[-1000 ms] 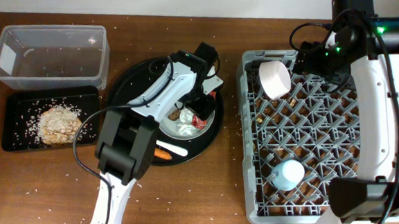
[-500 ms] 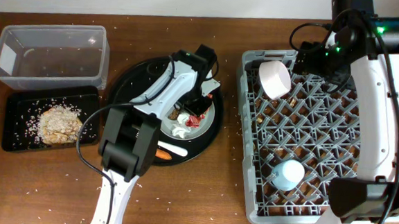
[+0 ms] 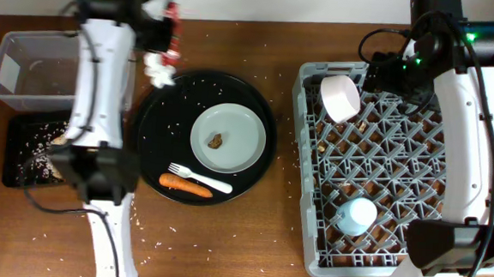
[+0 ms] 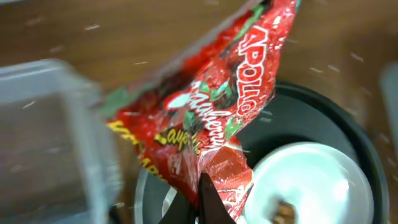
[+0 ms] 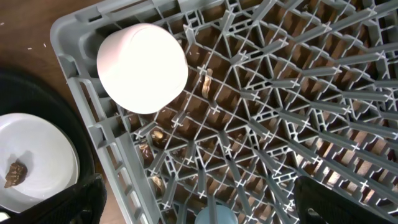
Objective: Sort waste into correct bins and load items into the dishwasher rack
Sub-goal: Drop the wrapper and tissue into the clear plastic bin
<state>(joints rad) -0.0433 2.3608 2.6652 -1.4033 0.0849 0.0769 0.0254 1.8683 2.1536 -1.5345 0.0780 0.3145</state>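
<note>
The left jaws are pressed together on a red wrapper (image 4: 205, 118), holding it in the air above the desk (image 3: 249, 242), between the right end of the clear tub (image 3: 28, 69) and the upper left rim of the round tray (image 3: 159, 107). In the overhead view a crumpled tissue (image 3: 158, 69) shows just below the wrapper. We cannot tell whether it hangs from the jaws or from the wrapper.

Below the tub lies the flat black tray (image 3: 17, 172) with grain scraps (image 3: 57, 148) in it, partly hidden by the left arm.

On the round tray sits the plate (image 3: 239, 125), with the brown bit (image 3: 217, 140) near its middle. Just below the plate lie the fork (image 3: 200, 179) and the carrot (image 3: 184, 184), side by side.

The right jaws are spread and hold nothing. They hover over the upper left part of the rack (image 3: 400, 165). The bowl (image 3: 340, 97) lies upside down in the rack's upper left corner, and the cup (image 3: 358, 216) stands upside down in its lower left part.
</note>
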